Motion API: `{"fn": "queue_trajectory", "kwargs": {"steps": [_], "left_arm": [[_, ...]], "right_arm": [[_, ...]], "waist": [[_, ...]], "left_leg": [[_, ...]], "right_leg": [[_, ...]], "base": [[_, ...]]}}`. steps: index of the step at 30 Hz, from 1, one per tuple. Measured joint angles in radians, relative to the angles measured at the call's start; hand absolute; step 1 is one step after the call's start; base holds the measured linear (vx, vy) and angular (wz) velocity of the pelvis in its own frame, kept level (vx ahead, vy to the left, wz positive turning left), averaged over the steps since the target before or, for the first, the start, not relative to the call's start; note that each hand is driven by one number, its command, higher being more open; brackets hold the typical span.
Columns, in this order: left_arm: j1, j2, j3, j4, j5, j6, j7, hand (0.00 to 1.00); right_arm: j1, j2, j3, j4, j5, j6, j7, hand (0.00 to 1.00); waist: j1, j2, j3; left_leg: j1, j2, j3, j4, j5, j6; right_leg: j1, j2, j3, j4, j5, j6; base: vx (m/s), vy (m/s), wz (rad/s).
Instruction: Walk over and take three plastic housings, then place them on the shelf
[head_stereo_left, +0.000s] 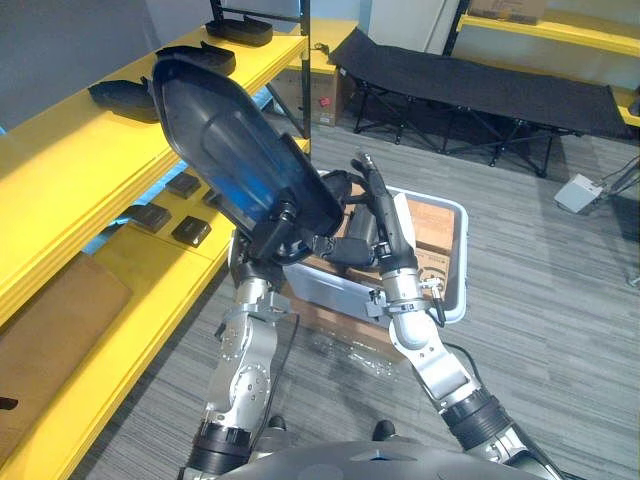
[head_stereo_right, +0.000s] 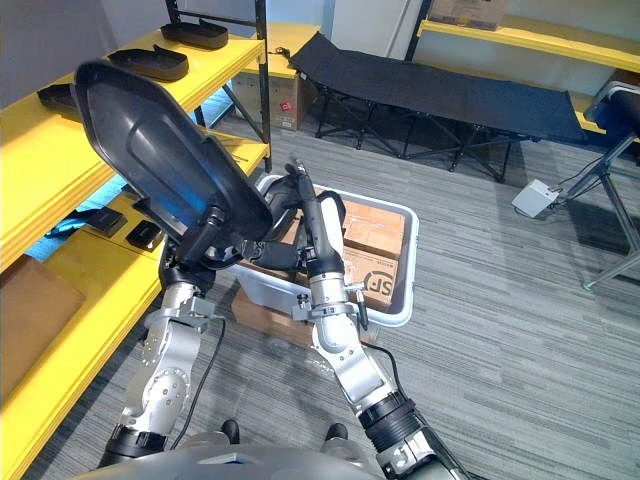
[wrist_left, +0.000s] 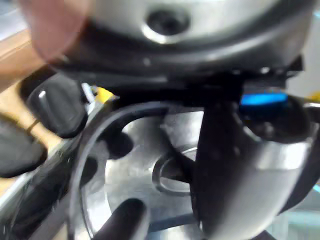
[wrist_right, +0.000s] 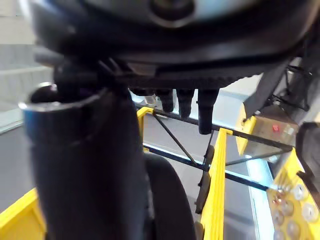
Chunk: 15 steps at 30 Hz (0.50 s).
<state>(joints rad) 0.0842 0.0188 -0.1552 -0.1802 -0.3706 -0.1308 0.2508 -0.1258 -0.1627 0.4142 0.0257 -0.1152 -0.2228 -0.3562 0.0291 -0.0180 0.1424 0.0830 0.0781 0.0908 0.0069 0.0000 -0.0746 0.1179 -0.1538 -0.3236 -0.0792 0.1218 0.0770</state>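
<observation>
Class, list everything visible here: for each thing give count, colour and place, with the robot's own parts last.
shelf: one, yellow, on the robot's left.
held housing: one, black, raised in the left hand.
shelved housings: three, black, on the shelf's top board.
small parts: at least four, black, on the shelf's lower board.
bin: one, white-grey, on the floor ahead, holding cardboard boxes.
folding cot: one, black, at the back.
left hand: one, dark, curled round the held housing's lower end.
right hand: one, dark, fingers straight, beside the held housing.
</observation>
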Motion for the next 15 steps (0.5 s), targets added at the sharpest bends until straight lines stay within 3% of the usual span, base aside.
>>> {"fn": "queue_trajectory", "kwargs": {"steps": [4, 7, 8, 9, 10, 12, 15], "left_arm": [[0.071, 0.066, 0.048, -0.053, 0.403, -0.011, 0.056, 0.00], [0.114, 0.093, 0.080, -0.052, 0.547, -0.020, 0.105, 0.00], [0.133, 0.103, 0.097, -0.044, 0.621, -0.021, 0.139, 0.00], [0.139, 0.106, 0.104, -0.040, 0.649, -0.022, 0.150, 0.00], [0.153, 0.106, 0.122, -0.032, 0.691, -0.025, 0.167, 0.00], [0.162, 0.108, 0.142, -0.012, 0.700, -0.034, 0.179, 0.00], [0.169, 0.108, 0.169, -0.002, 0.677, -0.045, 0.189, 0.00]], "right_arm": [[0.105, -0.067, -0.089, -0.030, 0.276, 0.021, 0.209, 1.00], [0.161, -0.107, -0.157, -0.030, 0.366, 0.021, 0.289, 1.00], [0.194, -0.115, -0.214, -0.030, 0.490, 0.021, 0.367, 1.00], [0.208, -0.116, -0.239, -0.030, 0.558, 0.021, 0.406, 1.00], [0.236, -0.116, -0.287, -0.030, 0.710, 0.030, 0.508, 1.00], [0.287, -0.117, -0.339, -0.030, 0.876, 0.060, 0.654, 1.00], [0.376, -0.116, -0.369, -0.029, 0.952, 0.096, 0.804, 1.00]], "waist": [[0.001, 0.006, -0.011], [-0.002, 0.014, -0.016], [-0.004, 0.018, -0.020], [-0.005, 0.020, -0.021], [-0.006, 0.022, -0.022], [-0.010, 0.025, -0.024], [-0.023, 0.025, -0.025]], "left_leg": [[-0.004, 0.001, 0.005, 0.005, -0.011, -0.004], [-0.006, 0.003, 0.019, 0.004, -0.013, -0.003], [-0.006, 0.004, 0.030, 0.005, -0.016, -0.002], [-0.006, 0.004, 0.034, 0.005, -0.017, -0.002], [-0.006, 0.004, 0.041, 0.005, -0.019, -0.002], [-0.004, 0.004, 0.048, 0.005, -0.021, -0.001], [-0.004, 0.004, 0.052, 0.004, -0.023, -0.001]], "right_leg": [[-0.005, 0.000, 0.005, 0.000, -0.004, 0.002], [-0.016, 0.001, 0.020, 0.000, -0.004, 0.002], [-0.023, 0.002, 0.030, 0.000, -0.004, 0.003], [-0.025, 0.002, 0.033, 0.000, -0.003, 0.003], [-0.029, 0.002, 0.041, 0.000, -0.002, 0.004], [-0.031, 0.002, 0.054, 0.000, -0.002, 0.004], [-0.033, 0.002, 0.057, 0.000, -0.004, 0.006]], "base": [[0.00, 0.000, -0.03], [0.00, 0.003, -0.17], [0.01, 0.009, -0.17], [0.01, 0.013, -0.21], [0.01, 0.010, -0.13], [0.01, 0.017, -0.12], [0.01, 0.010, -0.04]]}}
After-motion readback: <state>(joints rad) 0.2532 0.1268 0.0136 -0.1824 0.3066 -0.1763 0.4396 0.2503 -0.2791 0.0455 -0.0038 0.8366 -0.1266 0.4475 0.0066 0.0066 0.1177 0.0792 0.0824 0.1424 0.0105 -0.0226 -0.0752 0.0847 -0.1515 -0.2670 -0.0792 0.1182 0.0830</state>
